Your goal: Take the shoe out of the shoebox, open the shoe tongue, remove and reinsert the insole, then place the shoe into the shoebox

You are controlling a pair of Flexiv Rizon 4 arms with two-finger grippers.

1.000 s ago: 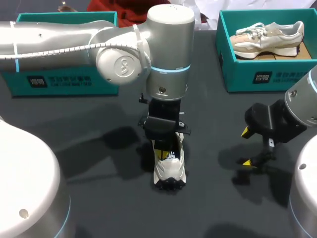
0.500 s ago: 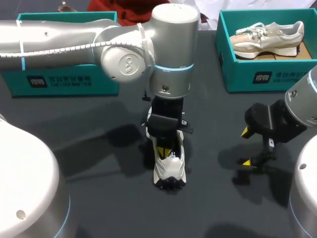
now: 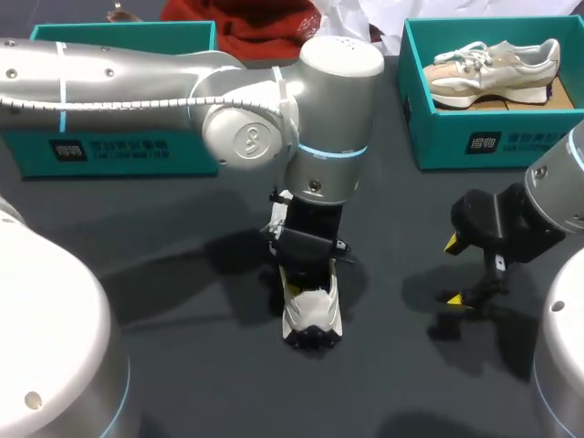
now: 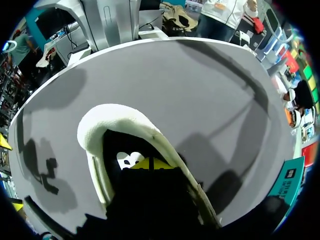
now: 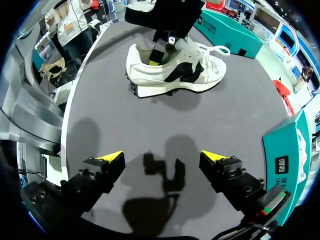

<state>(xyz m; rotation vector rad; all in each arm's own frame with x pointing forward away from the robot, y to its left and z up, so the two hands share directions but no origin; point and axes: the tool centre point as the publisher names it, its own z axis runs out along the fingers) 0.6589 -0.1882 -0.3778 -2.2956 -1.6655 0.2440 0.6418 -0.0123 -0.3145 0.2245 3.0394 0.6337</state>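
A: Where do we have the shoe point(image 3: 312, 316)?

B: On the table point(image 3: 164, 274), mid-field, upright on its sole. Long axis runs straight away from us: heel at our end, toe out under the left wrist.

A: Left gripper point(image 4: 152, 164)?

B: Down inside the shoe's opening, just behind the tongue. It's shut, but we can't tell whether it's clamped on anything in there, since the opening is dark. No insole visible outside the shoe.

A: Right gripper point(image 5: 162, 159)?

B: Spread wide, holding nothing, low over the table and well apart from the shoe. From its wrist the shoe lies broadside ahead, heel to one side, laces to the other.

A: So which arm takes the insole step?

B: Left, in our judgement. It's already in the opening, so any pull goes up and back toward the heel. Right could brace the toe, with bare table between it and the shoe.

A: Boxes?

B: Left shoebox point(image 3: 109, 151) and right shoebox point(image 3: 474, 137) both sit at the far edge, off the working line. The right one holds a second shoe point(image 3: 493, 68).
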